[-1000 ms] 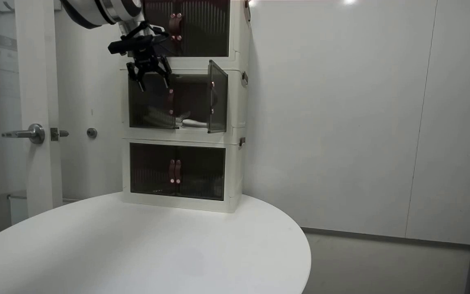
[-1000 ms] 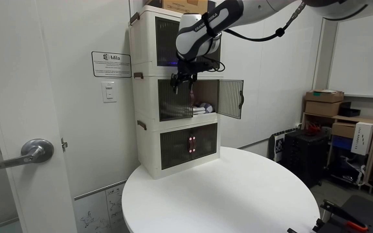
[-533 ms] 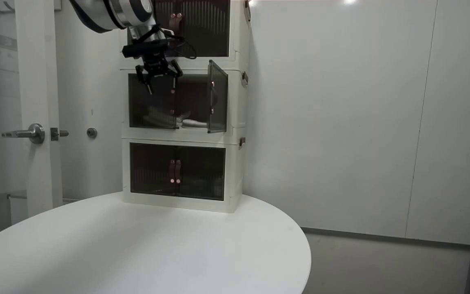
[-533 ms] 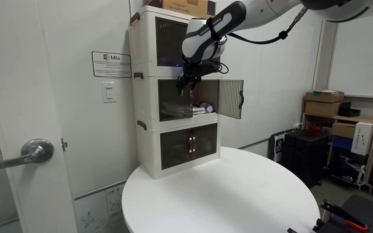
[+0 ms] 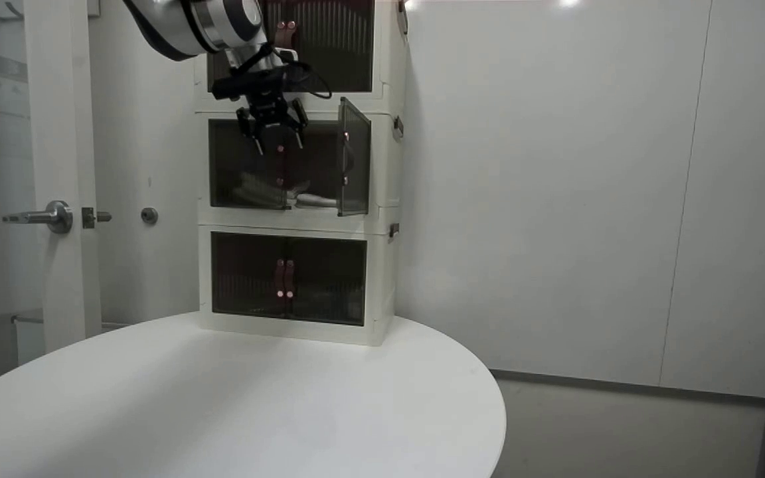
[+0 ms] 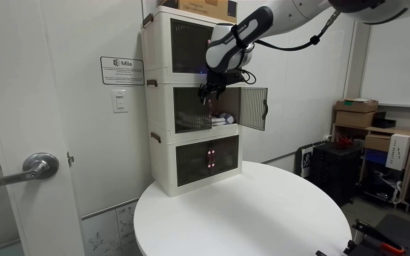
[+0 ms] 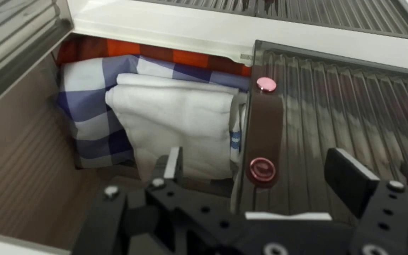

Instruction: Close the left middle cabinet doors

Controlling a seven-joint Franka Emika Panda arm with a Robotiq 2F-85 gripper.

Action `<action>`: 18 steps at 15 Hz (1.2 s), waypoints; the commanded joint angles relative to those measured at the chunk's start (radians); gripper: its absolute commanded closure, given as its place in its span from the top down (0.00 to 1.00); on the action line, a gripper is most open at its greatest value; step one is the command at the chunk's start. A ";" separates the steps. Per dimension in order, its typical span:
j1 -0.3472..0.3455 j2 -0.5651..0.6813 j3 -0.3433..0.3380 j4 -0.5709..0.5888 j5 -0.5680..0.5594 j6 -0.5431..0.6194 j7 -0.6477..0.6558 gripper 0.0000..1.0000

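The left middle cabinet door (image 5: 240, 176) is a see-through ribbed leaf with a brown strap handle. It also shows in an exterior view (image 6: 190, 113) and in the upside-down wrist view (image 7: 335, 113), where it lies on the right. It is nearly flush with the front; its free edge seems to stand slightly out from the frame. My gripper (image 5: 281, 149) is open and empty in front of the tier, by that leaf's handle edge. In the wrist view the gripper's fingers (image 7: 260, 164) lie on either side of the handle's line, apparently apart from the leaf.
The matching right leaf (image 5: 356, 159) stands wide open, also in an exterior view (image 6: 253, 108). Folded white and checked cloths (image 7: 175, 113) lie inside the tier. The bottom tier doors (image 6: 194, 163) are shut. A round white table (image 6: 244, 213) carries the cabinet.
My gripper has moved right and slightly down in both exterior views, from in front of the left leaf to near its handle edge. The fingers stay open. The door leaves have not visibly moved.
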 commanded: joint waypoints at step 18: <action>0.117 -0.016 -0.155 -0.173 -0.164 0.123 0.347 1.00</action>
